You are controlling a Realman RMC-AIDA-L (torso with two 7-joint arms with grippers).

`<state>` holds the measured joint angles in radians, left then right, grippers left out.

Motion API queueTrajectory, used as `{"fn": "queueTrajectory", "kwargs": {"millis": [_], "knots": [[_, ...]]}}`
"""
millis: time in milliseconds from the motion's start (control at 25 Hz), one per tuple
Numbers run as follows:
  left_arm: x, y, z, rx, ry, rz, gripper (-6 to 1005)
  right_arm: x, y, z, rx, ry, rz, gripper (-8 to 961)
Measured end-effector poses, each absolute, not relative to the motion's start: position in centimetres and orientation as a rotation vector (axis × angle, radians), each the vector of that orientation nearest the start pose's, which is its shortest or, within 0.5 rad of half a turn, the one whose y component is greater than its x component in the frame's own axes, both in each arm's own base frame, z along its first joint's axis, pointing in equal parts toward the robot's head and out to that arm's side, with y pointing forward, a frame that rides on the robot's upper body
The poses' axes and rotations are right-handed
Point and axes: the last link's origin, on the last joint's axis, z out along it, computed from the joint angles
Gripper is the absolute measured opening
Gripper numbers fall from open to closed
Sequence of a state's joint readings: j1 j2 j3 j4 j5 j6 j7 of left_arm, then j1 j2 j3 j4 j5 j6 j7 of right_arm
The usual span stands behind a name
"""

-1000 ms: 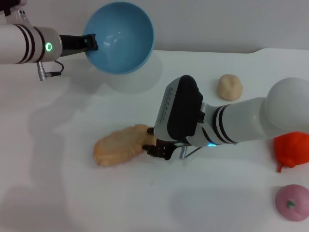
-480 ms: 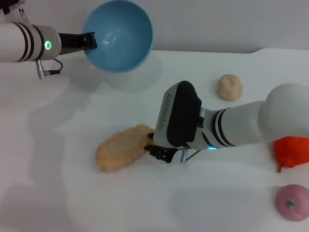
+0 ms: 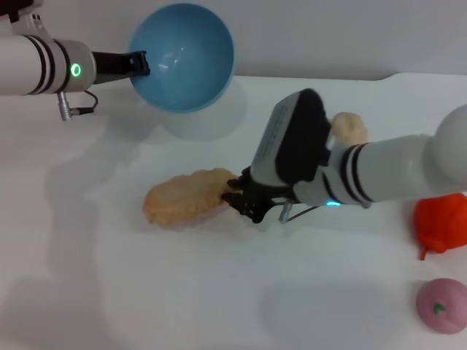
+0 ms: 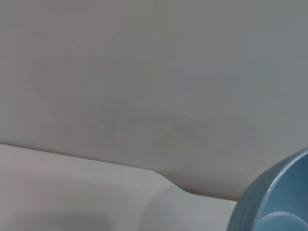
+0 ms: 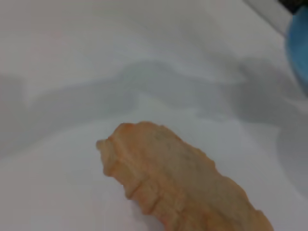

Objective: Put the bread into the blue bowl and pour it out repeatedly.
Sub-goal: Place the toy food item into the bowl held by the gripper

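Right gripper point(image 3: 239, 198) clamps the near end of the pale tan, ribbed bread point(image 3: 187, 197), lifted slightly off the tabletop point(image 3: 146, 292).

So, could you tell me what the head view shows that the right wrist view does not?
Only the head view shows the left gripper holding the blue bowl aloft by its rim, the right gripper closed on the bread, plus the beige ball, orange toy and pink toy. Only the right wrist view shows the bread's ribbed edge close up. Both show the bread, the white table and some of the bowl.
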<state>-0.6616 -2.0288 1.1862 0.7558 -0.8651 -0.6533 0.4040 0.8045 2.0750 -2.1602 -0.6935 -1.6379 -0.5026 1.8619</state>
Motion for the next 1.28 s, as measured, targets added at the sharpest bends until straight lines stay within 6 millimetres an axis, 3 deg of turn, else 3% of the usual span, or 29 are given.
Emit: {"fn": "queueTrajectory", "kwargs": {"millis": [200,480,840,1080,1280], "knots": [[-25.8,44.6,0.7,-1.868,-1.421,-0.326,0,16.2,35.9,-14.3,-2.816,0.248,0.029,187],[-25.7,44.6,0.4,-1.903,-1.382,-0.303,-1,16.7,34.5,-10.0,-2.884,0.348,0.268,129],[-25.0,43.6,-2.1,-2.058,-1.351,-0.134,0,16.5,35.1,-4.9,-2.795,0.332,0.594,107],[-23.3,42.8,-4.2,-2.185,-1.392,-0.028,0,15.7,35.6,-4.2,-2.756,0.263,0.67,104],[-21.1,41.8,-5.6,-2.292,-1.434,0.062,-1,16.3,36.1,-4.2,-2.721,0.301,0.651,102]]}}
